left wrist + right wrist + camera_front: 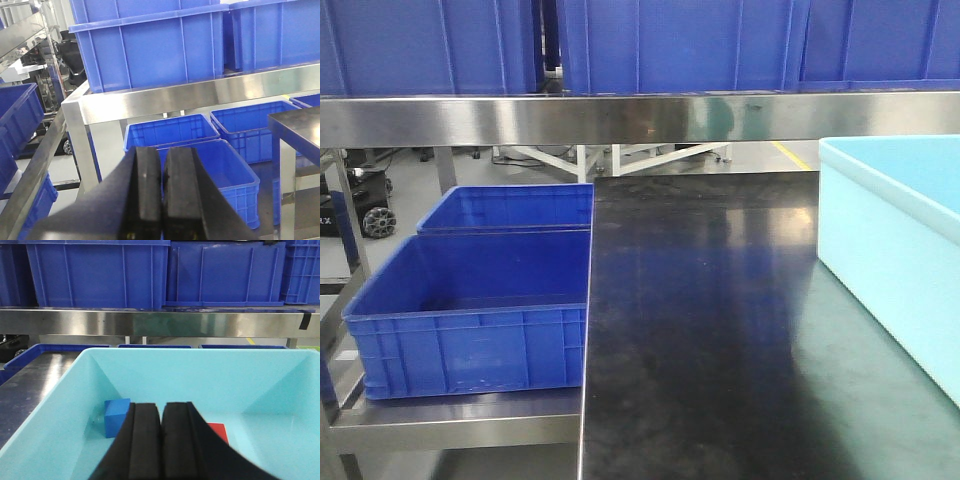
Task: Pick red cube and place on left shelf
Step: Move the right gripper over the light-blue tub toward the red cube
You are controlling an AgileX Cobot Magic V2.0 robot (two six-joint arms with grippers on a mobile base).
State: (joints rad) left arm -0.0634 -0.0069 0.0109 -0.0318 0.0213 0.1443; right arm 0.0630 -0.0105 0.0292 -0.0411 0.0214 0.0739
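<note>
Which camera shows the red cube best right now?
Right wrist: the red cube lies in the tub, half hidden behind the right gripper. Front shows only the tub's wall; left wrist misses it.

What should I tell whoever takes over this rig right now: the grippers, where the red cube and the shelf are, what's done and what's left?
The left gripper has its jaws closed on nothing and faces the left shelf.
The right gripper also has its jaws closed on nothing and points into the turquoise tub.
The red cube sits on the tub floor, partly hidden behind the right gripper. A blue cube lies to its left in that view.
Done: nothing yet; the cube is not picked.
Left: open the jaws, grasp the red cube, carry it to the left shelf, release.
</note>
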